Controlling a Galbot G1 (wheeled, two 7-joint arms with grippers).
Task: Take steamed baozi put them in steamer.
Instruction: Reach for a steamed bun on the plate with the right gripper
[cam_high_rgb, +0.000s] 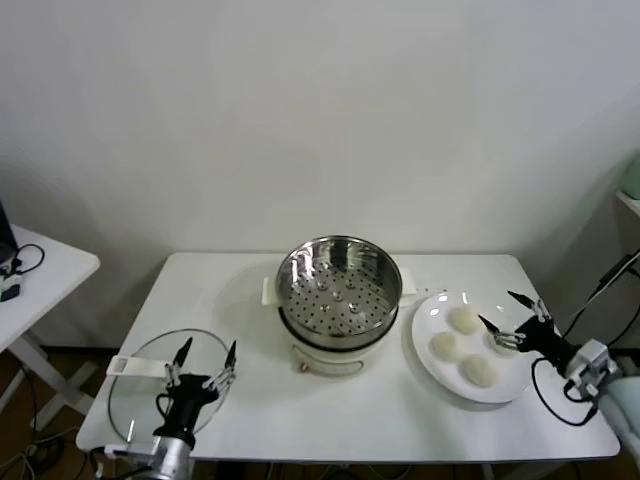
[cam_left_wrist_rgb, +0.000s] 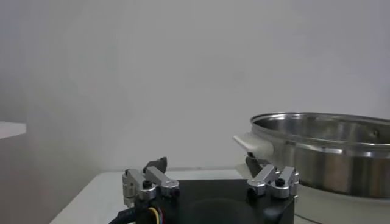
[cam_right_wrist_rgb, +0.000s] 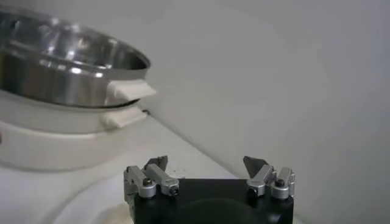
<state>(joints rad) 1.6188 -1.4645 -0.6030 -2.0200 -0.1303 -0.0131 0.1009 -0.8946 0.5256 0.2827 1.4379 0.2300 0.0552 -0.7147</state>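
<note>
Baozi (cam_high_rgb: 464, 320): 3 clearly seen, maybe a 4th half hidden behind right gripper, all on white plate (cam_high_rgb: 432, 322) at right side of table (cam_high_rgb: 260, 420), just right of steamer. Steamer (cam_high_rgb: 338, 290) sits mid-table, steel basket w/ perforated floor on white cooker base (cam_high_rgb: 330, 358), nothing inside. Right gripper (cam_high_rgb: 508, 318) hovers over plate's right-hand part, fingers spread wide apart, nothing between them, close to the rightmost bun; contact can't be told. Left gripper (cam_high_rgb: 206, 354) at near left, over glass lid (cam_high_rgb: 165, 385) lying flat on table, fingers apart too, holding nothing. Lid handle (cam_high_rgb: 140, 366) points left.
</note>
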